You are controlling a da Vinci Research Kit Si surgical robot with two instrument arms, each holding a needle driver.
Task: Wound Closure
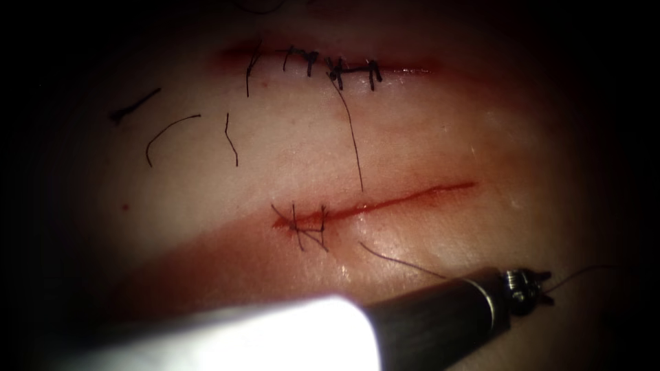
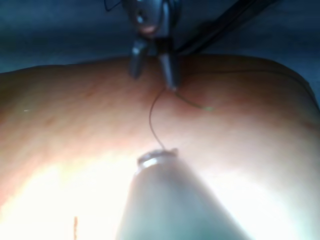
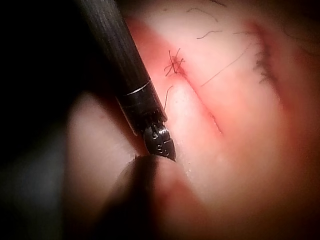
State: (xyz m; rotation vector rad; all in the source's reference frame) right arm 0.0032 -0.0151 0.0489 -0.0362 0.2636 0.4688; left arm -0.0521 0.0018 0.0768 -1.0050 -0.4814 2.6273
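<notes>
Pale tissue (image 1: 426, 137) fills the background, its lower cut (image 1: 412, 197) stitched at the left end and gaping to the right. Below the cut, toward its right end, the left tool (image 1: 529, 285) is open around the thread (image 1: 399, 260). The right tool (image 2: 152, 70) stands with its jaws spread, one tip touching the thread.

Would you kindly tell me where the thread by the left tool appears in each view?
Endoscope: thread runs from bare skin below the cut to the left tool's shaft.
Left wrist: thread curls off that shaft's end.
Right wrist: thread lies between shaft and stitches.
Shared landmark: that shaft.
</notes>
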